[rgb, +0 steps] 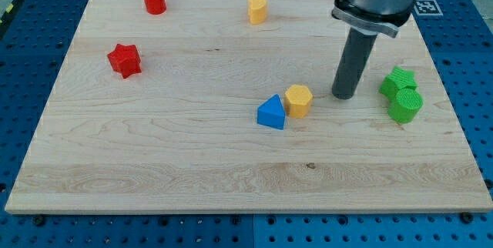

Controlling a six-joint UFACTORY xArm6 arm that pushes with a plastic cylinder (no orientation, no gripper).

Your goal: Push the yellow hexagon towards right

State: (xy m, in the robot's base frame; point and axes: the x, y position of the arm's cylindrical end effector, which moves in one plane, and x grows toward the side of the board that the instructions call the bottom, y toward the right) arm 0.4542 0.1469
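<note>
The yellow hexagon [298, 100] sits on the wooden board [154, 155] a little right of centre. A blue triangle [271, 113] touches its lower left side. My tip [343, 94] rests on the board just to the right of the yellow hexagon, with a small gap between them. The dark rod rises from the tip to the arm's grey end at the view's top right.
A green star [398, 82] and a green round block [406, 105] sit together at the right edge. A second yellow block [256, 8] is at the top centre. A red cylinder [155, 0] is at the top left and a red star [124, 60] at the left.
</note>
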